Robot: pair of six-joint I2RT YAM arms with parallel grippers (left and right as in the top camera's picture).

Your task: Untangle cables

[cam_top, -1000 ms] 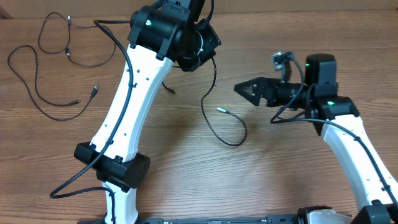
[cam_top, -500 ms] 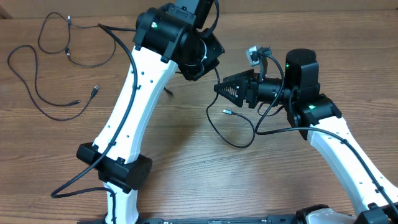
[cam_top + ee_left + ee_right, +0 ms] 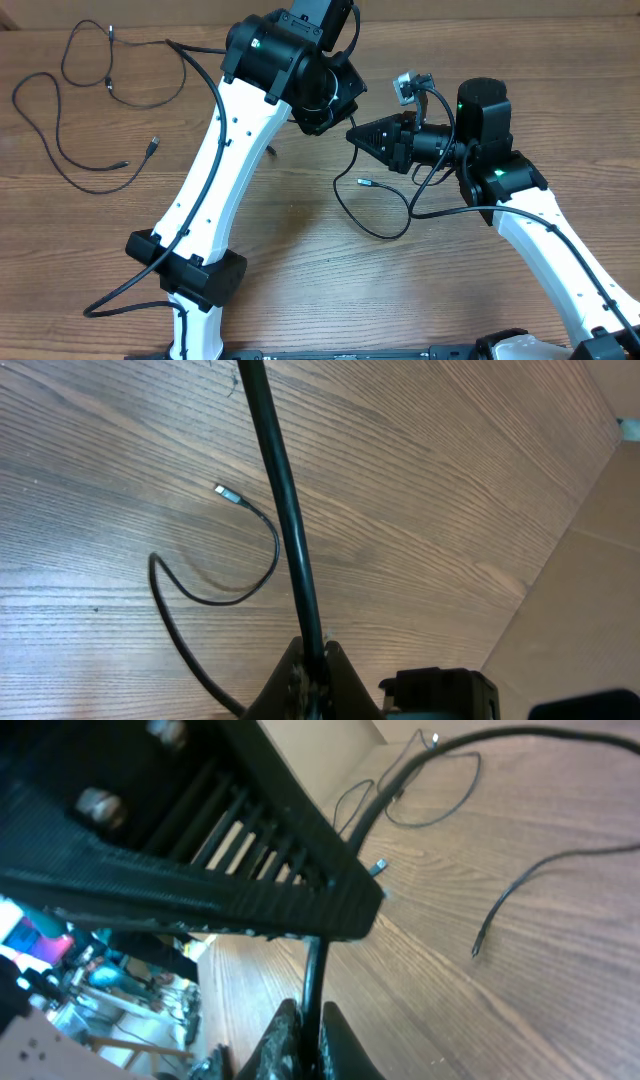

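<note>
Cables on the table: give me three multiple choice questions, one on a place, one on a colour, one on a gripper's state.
1. The loose cable loops lie: A) at the table's far left B) between the arm bases C) under the right arm.
2. The held cable's free plug tip is: A) red B) silver C) blue.
3. The right gripper is: A) wide open B) shut on nothing C) shut on the held cable.
Answers: A, the loops sit near the left edge overhead; B, it glints silver on the wood; C, the cable runs out of its closed jaws.
</note>
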